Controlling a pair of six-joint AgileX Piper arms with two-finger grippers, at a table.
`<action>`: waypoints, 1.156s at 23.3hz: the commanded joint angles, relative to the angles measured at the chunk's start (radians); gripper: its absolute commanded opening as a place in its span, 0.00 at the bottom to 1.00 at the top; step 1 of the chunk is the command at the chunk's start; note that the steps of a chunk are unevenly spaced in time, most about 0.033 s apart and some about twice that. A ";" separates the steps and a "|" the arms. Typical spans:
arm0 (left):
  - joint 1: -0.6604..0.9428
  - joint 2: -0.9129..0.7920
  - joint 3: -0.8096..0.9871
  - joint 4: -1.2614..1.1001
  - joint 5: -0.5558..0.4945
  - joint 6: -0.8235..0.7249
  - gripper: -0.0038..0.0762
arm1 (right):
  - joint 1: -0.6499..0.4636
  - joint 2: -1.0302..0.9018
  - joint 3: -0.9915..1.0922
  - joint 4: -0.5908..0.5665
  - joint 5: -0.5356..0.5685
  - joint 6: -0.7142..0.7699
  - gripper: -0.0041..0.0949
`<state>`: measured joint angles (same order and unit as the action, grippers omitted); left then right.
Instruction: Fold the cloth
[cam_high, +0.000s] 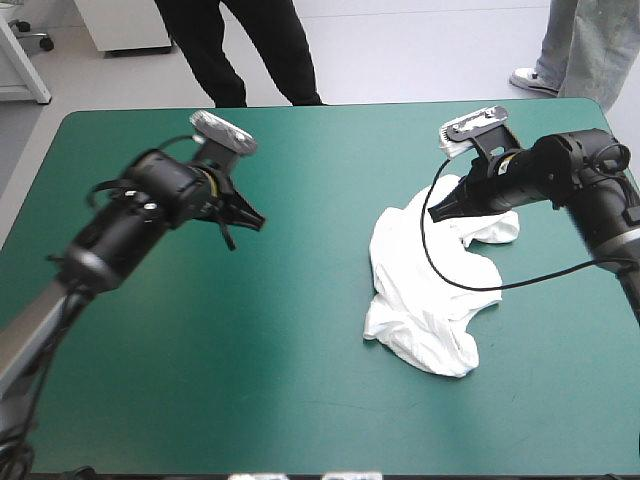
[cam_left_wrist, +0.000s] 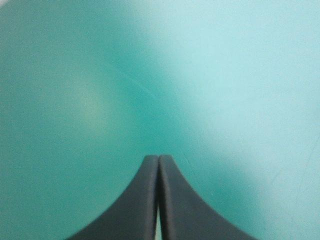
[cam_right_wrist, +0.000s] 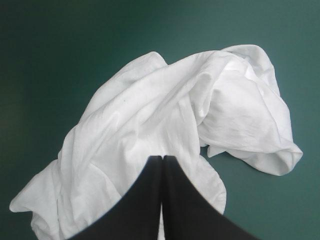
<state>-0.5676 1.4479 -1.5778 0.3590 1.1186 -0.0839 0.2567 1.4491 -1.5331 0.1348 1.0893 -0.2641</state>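
White T-shirt (cam_high: 425, 290) lies crumpled right of centre on your table (cam_high: 300, 400). Both jaws are pressed together, empty: right over the shirt's far part, left over bare table.

The right jaws hide the T-shirt (cam_high: 420, 320) at its far end in the high view and some folds in the right wrist view; ahead of the left jaws the table (cam_left_wrist: 75, 75) is mere blur
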 joint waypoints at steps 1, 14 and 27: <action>-0.001 -0.215 -0.204 0.034 0.042 0.038 0.11 | 0.000 -0.033 -0.031 0.004 -0.045 0.002 0.03; -0.001 -0.496 -0.283 -0.011 0.048 0.018 0.53 | 0.000 0.232 -0.031 -0.007 -0.111 0.103 0.65; -0.001 -0.404 -0.283 -0.019 0.046 0.029 0.53 | 0.000 0.447 -0.031 -0.082 -0.161 0.131 0.60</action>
<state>-0.5676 1.0361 -1.8456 0.3332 1.2370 -0.0529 0.2567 1.9088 -1.5331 0.0596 0.9568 -0.1336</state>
